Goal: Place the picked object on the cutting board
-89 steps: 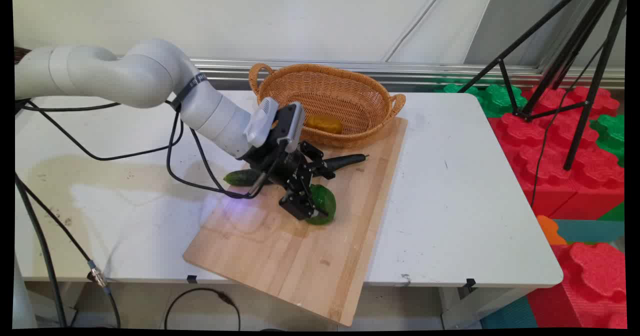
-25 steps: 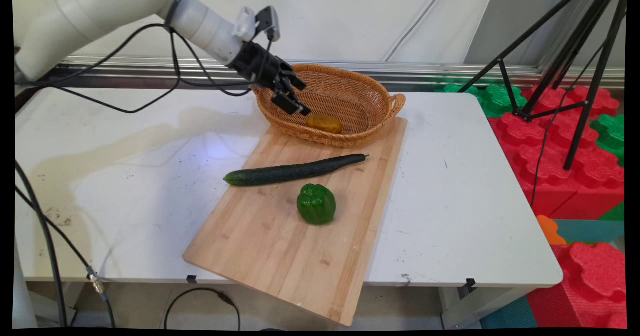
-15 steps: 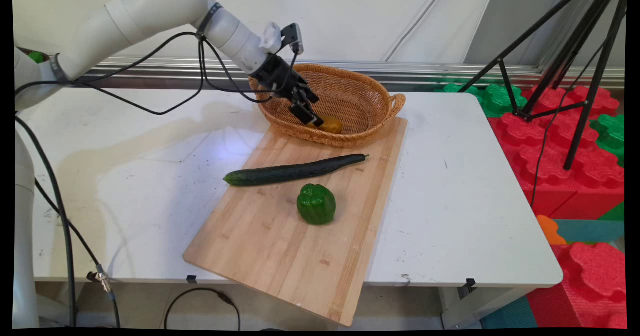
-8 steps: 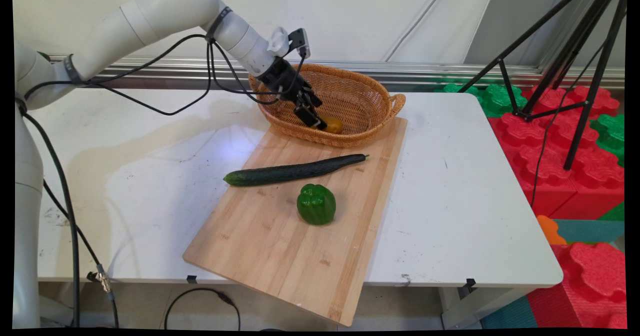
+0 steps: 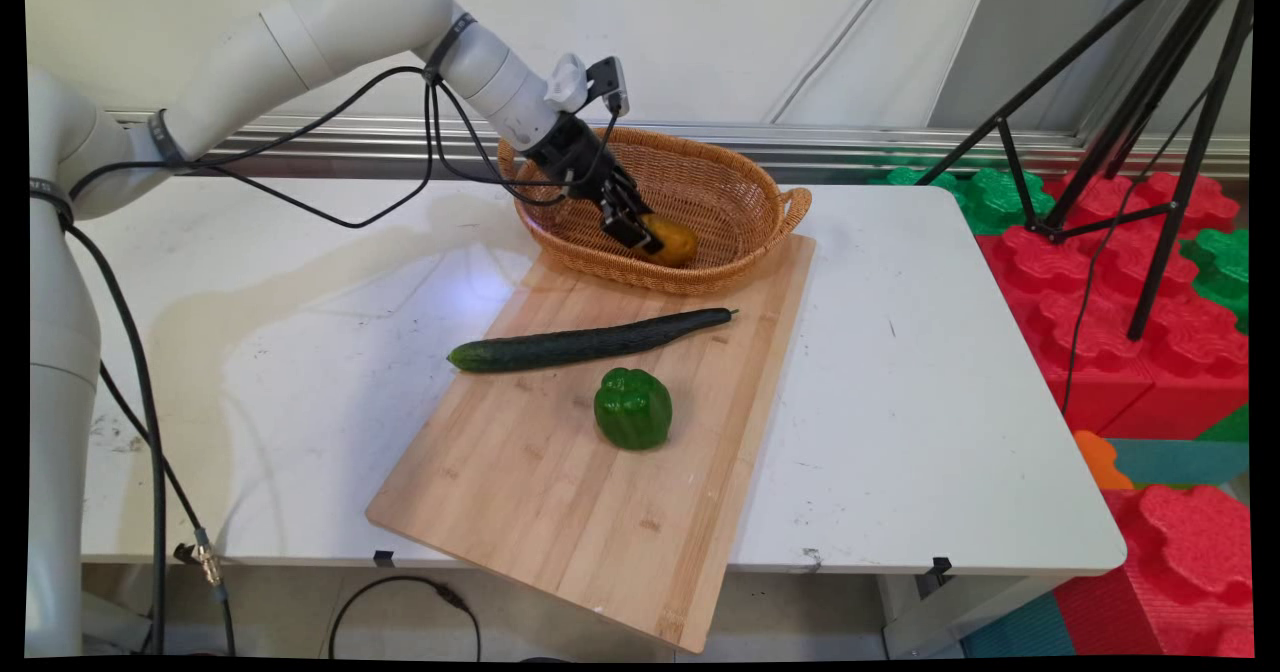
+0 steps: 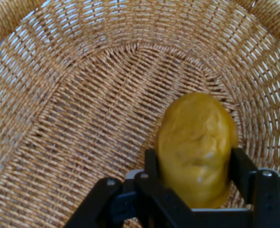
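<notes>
My black gripper (image 5: pixel 645 241) reaches down into the wicker basket (image 5: pixel 720 152) at the back of the table. Its fingers are shut on a yellow-brown potato (image 5: pixel 675 244) that lies on the basket floor near the front wall. In the hand view the potato (image 6: pixel 197 137) sits between the two fingers (image 6: pixel 151 164), which press against its sides, with the woven basket bottom (image 6: pixel 82 118) all around it. Nothing else shows in the basket.
A wooden cutting board (image 5: pixel 560 512) lies in front of the basket and overhangs the table's near edge. On it rest a long dark cucumber (image 5: pixel 590 340) and a green bell pepper (image 5: pixel 632 409). A black tripod (image 5: pixel 1150 152) and red and green foam blocks (image 5: pixel 1150 352) stand to the right.
The gripper left the green pepper on the board, rose, and came down into the basket. Over the last second it closed around the potato, which has shifted slightly right.
</notes>
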### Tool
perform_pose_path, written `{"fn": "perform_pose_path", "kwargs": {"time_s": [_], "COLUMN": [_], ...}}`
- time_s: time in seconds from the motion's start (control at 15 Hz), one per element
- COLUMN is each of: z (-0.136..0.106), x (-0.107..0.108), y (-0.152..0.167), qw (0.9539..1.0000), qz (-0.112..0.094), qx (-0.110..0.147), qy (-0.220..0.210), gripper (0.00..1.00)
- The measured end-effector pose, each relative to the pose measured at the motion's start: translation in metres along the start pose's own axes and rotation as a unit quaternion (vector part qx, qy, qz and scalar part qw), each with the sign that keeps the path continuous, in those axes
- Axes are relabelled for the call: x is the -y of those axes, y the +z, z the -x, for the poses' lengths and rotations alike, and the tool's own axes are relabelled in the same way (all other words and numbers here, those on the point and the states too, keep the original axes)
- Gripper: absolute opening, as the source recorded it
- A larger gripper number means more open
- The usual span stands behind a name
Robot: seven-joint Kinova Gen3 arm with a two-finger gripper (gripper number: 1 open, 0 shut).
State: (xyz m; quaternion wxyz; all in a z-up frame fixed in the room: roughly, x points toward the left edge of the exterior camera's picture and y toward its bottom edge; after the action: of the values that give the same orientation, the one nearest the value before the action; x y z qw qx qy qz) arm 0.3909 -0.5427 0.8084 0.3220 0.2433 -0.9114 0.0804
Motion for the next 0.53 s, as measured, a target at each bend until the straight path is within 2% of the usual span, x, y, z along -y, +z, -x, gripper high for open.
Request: {"fn": "perform_pose_path", "kwargs": {"time_s": [0.53], "z": [-0.0017], "x": [0.0039], "y": [-0.0078], "qw": [0.9999], "qz": [-0.002], "qx": [-0.009], "qy": [0.007], "gripper": [0.00]}}
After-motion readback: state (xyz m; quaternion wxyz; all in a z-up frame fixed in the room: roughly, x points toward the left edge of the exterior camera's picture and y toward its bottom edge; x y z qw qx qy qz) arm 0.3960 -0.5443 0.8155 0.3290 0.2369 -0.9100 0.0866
